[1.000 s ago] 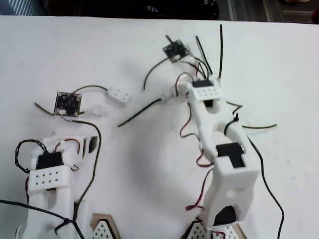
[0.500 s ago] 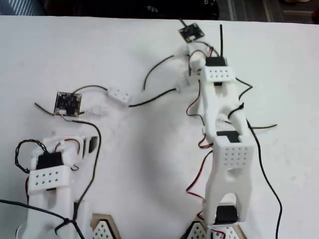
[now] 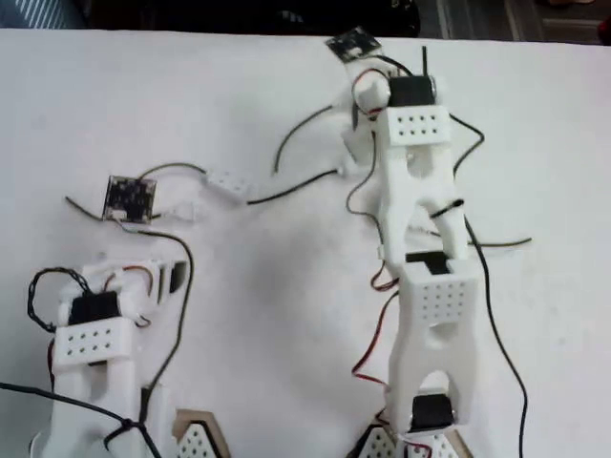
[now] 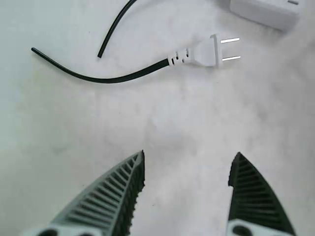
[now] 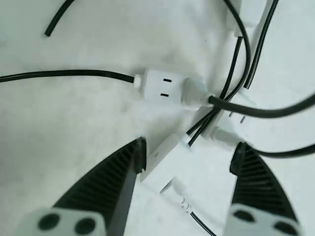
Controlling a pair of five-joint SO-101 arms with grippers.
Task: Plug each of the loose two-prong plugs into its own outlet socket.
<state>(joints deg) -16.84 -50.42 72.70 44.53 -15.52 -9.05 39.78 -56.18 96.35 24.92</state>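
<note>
The left gripper is spread wide over the bare table, holding nothing. A white two-prong plug lies flat out ahead of its fingertips, well apart from them. Its prongs point toward a white socket block near it without touching, and its black cord trails off the other way. The right gripper is spread as well, low over a tangle of black wires. A white piece lies between its fingers, close against one of them; whether it is a plug or a socket I cannot tell. Just past the fingertips lies an outlet socket, slots up. What looks like a second plug lies near the other finger. In the high view the right arm reaches to the table's far edge, beside a small dark circuit board.
</note>
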